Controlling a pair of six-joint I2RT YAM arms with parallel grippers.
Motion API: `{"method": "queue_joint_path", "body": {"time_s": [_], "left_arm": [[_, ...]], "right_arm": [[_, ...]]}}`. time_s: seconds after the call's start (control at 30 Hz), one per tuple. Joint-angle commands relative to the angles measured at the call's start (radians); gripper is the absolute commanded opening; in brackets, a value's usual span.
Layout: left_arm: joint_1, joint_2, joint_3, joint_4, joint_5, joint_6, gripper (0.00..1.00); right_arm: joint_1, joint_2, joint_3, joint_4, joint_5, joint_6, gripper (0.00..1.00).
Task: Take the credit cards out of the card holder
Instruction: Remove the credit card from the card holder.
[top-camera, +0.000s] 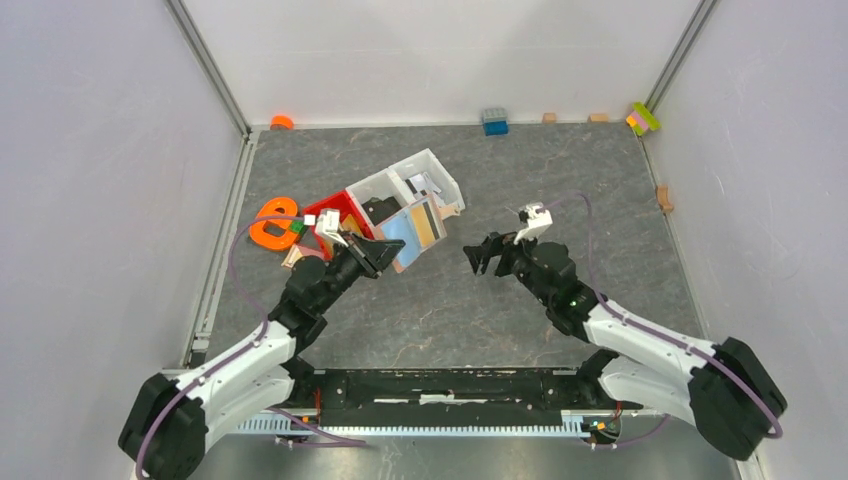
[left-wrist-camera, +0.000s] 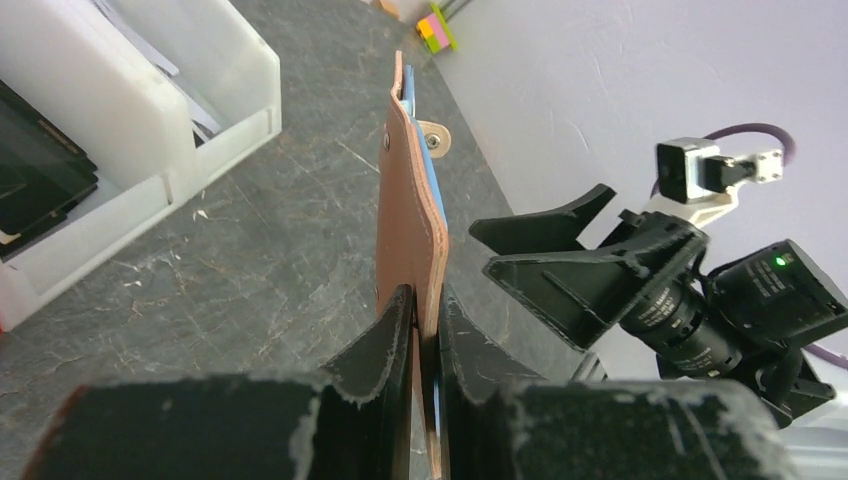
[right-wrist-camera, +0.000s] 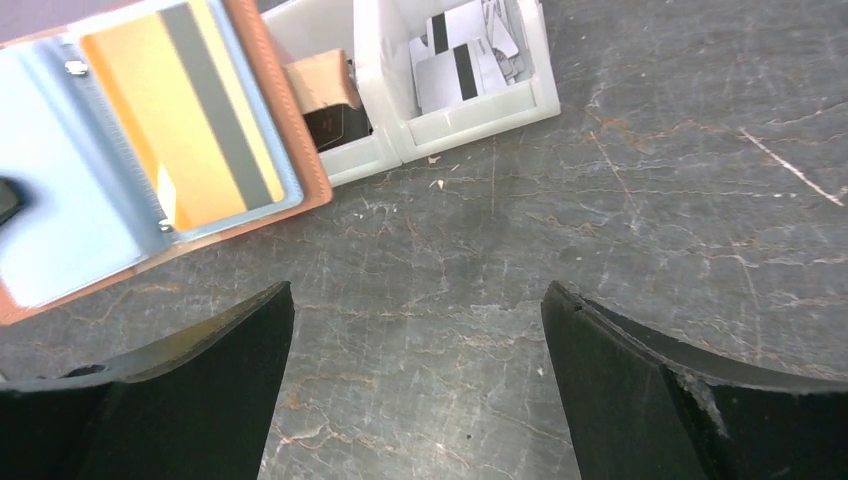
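The tan-brown card holder (top-camera: 412, 250) is held open and off the table by my left gripper (top-camera: 378, 250), which is shut on its edge. In the left wrist view the holder (left-wrist-camera: 408, 220) stands edge-on between the fingers of that gripper (left-wrist-camera: 425, 297). In the right wrist view the holder (right-wrist-camera: 292, 110) shows its inside: an orange-yellow card (right-wrist-camera: 180, 110) with a dark stripe in one pocket and no card in the other, only the pale blue sleeve. My right gripper (top-camera: 485, 255) is open and empty to the right of the holder, apart from it; it also shows in its own wrist view (right-wrist-camera: 417, 300).
White divided bins (top-camera: 420, 180) holding white-and-black packets stand just behind the holder, with a red bin (top-camera: 325, 212) to their left. An orange ring object (top-camera: 272, 225) lies at far left. Small blocks (top-camera: 494, 121) sit along the back wall.
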Motion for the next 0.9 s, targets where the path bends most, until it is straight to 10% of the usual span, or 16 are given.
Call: {"method": "queue_joint_path", "body": {"time_s": [0.0,0.43,0.87], "left_arm": [[0.0,0.074,0.057,0.162,0.121,-0.009,0.02],[-0.014,0.209,0.092,0.391,0.357,-0.041,0.03],[-0.027,0.273,0.087,0.617,0.471,-0.123,0.02]], "right_arm": [[-0.001,-0.125,-0.101,0.158,0.005,-0.074,0.98],[-0.04,-0.214,-0.204,0.313,-0.166,-0.026,0.98],[-0.224,-0.138,-0.343,0.883,-0.632,0.248,0.95]]}}
